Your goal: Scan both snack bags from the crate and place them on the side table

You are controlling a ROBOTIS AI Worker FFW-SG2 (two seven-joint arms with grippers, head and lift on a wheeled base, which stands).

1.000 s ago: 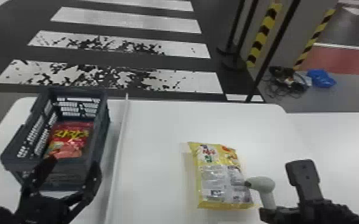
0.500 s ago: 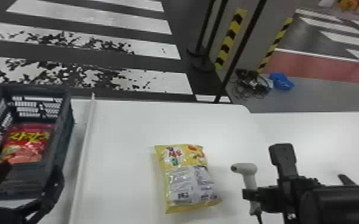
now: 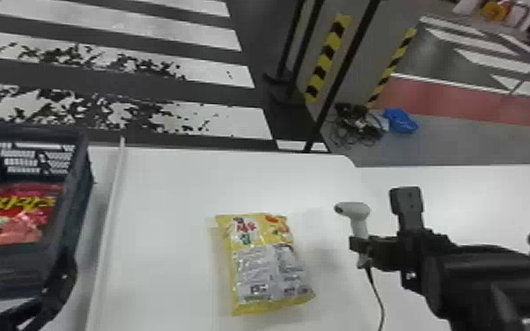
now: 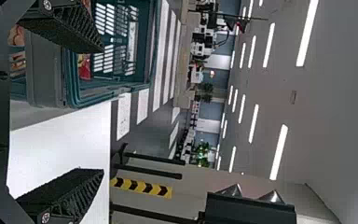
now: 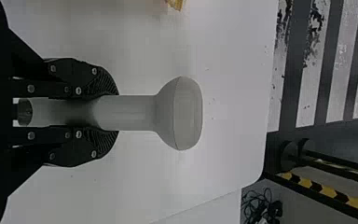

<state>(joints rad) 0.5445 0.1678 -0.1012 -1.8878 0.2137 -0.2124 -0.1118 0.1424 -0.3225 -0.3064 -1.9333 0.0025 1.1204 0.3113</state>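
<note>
The right tool (image 5: 116,113) is pinching the handle of the scanner (image 5: 179,113), its two fingers closed in on either side. The yellow snack bag (image 3: 268,264) lies flat on the white surface (image 3: 180,189), back from the far edge and left of the far right corner, its silver panel up. The left tool (image 4: 101,111) is spread and empty at the near side of the crate (image 3: 75,189), which sits on the left part of the surface, close to the far edge, with the red snack bag (image 3: 24,215) inside.

The step in hand looks to be carrying the scanner away from the yellow bag to set it down; whether the bag has been read cannot be told. The small dark printed patches at its near end may hold the code; if the bag needs another scan, bring the scanner head above them, tip it down squarely, and hold steady. Foil could glare or crease: if no read comes, change the angle slightly rather than press. Let the cord (image 3: 378,295) hang clear of the bag, and keep the grip firm so the handle does not twist.
</note>
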